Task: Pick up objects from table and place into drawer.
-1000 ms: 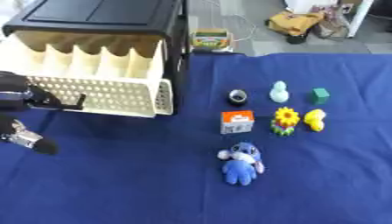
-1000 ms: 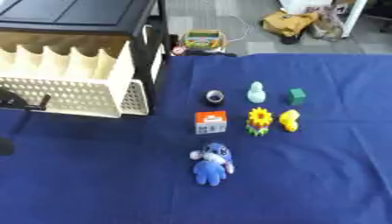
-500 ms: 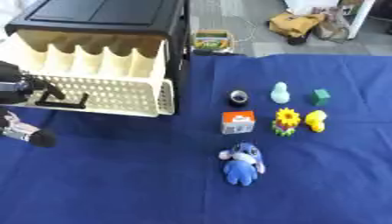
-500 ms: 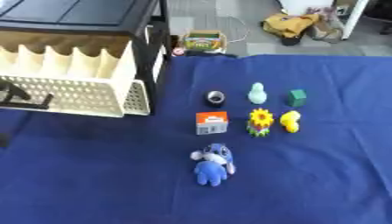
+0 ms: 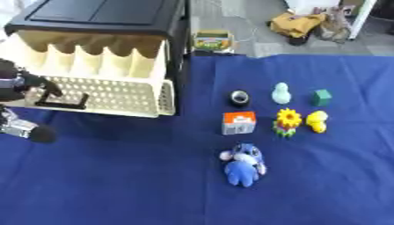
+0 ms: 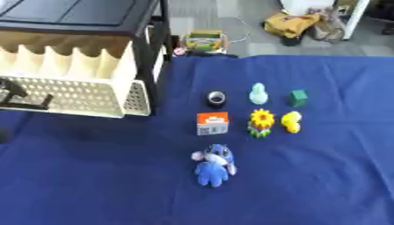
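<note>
A cream drawer [image 5: 115,94] with a perforated front and a black handle [image 5: 60,103] stands pulled out of the black cabinet [image 5: 100,13]. My left hand [image 5: 17,83] shows at the left edge, just left of the handle, partly cut off. On the blue cloth lie a black tape roll [image 5: 240,98], a pale mint figure [image 5: 282,93], a green cube [image 5: 321,97], an orange and white box [image 5: 238,123], a sunflower toy [image 5: 289,122], a yellow duck [image 5: 316,121] and a blue plush [image 5: 244,163]. My right hand is out of sight.
The blue table cloth [image 5: 131,189] stretches bare across the front and right. Beyond the table's far edge, a small colourful box [image 5: 212,40] and a yellow bag [image 5: 300,24] lie on the floor.
My left hand has drifted slightly upward beside the drawer handle. The drawer and the objects have stayed put.
</note>
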{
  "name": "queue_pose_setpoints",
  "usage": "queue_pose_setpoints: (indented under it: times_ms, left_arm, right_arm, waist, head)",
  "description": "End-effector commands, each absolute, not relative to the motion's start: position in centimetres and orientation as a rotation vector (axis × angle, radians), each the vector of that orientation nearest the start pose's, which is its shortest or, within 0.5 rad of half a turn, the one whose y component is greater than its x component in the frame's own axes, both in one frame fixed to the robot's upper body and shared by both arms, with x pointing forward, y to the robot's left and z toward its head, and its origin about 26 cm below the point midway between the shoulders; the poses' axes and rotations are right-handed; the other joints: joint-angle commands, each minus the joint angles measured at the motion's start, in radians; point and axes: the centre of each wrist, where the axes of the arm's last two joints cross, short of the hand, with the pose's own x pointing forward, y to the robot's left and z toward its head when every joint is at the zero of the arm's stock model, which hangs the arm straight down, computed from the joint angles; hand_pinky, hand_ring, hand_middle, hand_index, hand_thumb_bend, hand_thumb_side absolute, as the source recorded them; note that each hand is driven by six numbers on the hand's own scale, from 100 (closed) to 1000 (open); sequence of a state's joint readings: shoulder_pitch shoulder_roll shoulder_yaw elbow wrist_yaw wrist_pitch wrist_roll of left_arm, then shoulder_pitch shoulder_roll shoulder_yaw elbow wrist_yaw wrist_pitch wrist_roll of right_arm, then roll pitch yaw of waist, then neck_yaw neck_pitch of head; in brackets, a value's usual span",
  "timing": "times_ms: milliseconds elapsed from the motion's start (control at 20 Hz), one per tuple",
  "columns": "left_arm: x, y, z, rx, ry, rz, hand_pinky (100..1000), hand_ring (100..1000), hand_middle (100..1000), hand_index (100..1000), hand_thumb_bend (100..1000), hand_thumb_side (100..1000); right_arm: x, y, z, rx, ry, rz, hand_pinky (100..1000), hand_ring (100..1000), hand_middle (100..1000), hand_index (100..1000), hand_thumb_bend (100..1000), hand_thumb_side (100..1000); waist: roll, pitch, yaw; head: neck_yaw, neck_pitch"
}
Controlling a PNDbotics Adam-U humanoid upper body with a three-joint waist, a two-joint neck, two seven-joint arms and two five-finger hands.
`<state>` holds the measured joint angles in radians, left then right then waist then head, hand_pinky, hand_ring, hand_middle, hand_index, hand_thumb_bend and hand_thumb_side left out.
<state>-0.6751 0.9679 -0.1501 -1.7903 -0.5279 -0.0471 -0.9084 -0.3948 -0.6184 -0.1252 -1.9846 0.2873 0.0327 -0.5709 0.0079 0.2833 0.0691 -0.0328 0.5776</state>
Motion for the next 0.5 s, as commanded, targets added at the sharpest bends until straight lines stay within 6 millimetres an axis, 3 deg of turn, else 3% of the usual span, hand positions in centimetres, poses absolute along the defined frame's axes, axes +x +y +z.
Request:
queue_pose_setpoints:
  times_ms: [50,300,500]
  left_arm:
    - [31.0,31.1,36.7,0.985,-1.300,-1.867,100,100,100,975,785,1000]
    - [28.7,30.8,39.3,0.984,-1.509,-1.802,100,100,100,922,730,1000]
    - [27.8,31.2,40.0,0.984,-1.688,-1.664,100,100,100,866,673,1000]
  right_arm:
    - [29.3,-32.2,28.2,1.471,3.198,0.003,636,633,595,814,187,969]
    - [29.3,-32.3,28.3,1.497,3.193,-0.004,636,633,595,814,196,975]
    - [29.2,-32.4,28.4,1.516,3.190,-0.013,637,636,596,814,205,984]
  waist:
    - [-0.001,-0.024,0.004]
    - [-0.004,-0.028,0.013]
    - [-0.007,-0.031,0.020]
  head:
    - [-0.024,-0.002]
    - [-0.067,0.009]
    - [-0.092,0.017]
